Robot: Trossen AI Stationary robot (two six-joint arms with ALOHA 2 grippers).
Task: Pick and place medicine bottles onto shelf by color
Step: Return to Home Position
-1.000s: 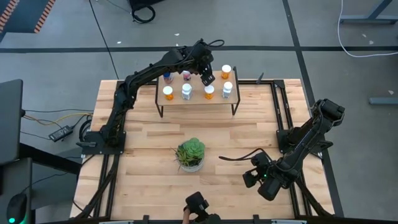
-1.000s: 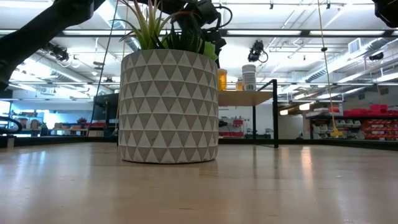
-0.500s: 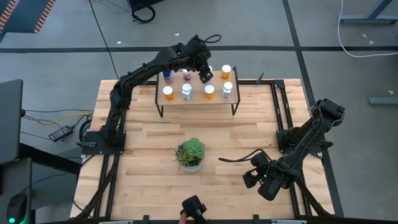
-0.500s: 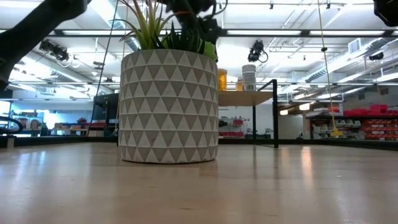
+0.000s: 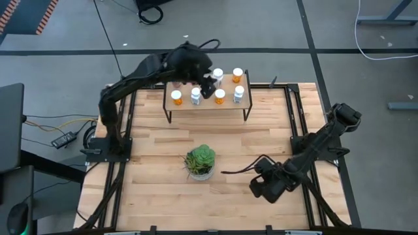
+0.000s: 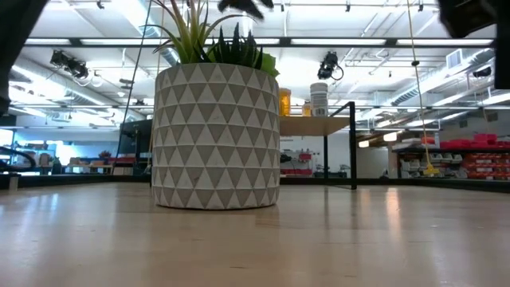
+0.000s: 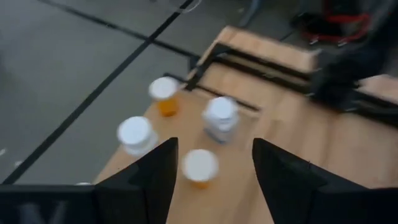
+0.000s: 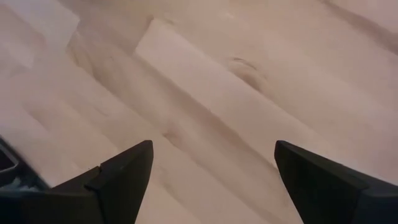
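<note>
**Both claws empty, bottles upright on the shelf**

My left claw (image 5: 208,87) hangs over the shelf (image 5: 209,106) at the far edge of the table (image 5: 157,196). Its fingers (image 7: 151,179) are spread apart and grip nothing.

The medicine bottles (image 5: 219,96) stand on the shelf board below it. Each is upright, with its long axis vertical and its white cap facing up. From above I count six in plain sight. The near row reads orange, white, orange, white. A white one and an orange one stand behind that row at its right end. My arm hides the far left of the board. I cannot tell what the bottles hold.

A patterned pot (image 6: 215,135) with a green plant (image 5: 200,158) in it sits at mid-table.

My right claw (image 5: 258,189) waits low over bare wood on the near right. Its fingers (image 8: 121,177) are wide apart.
</note>
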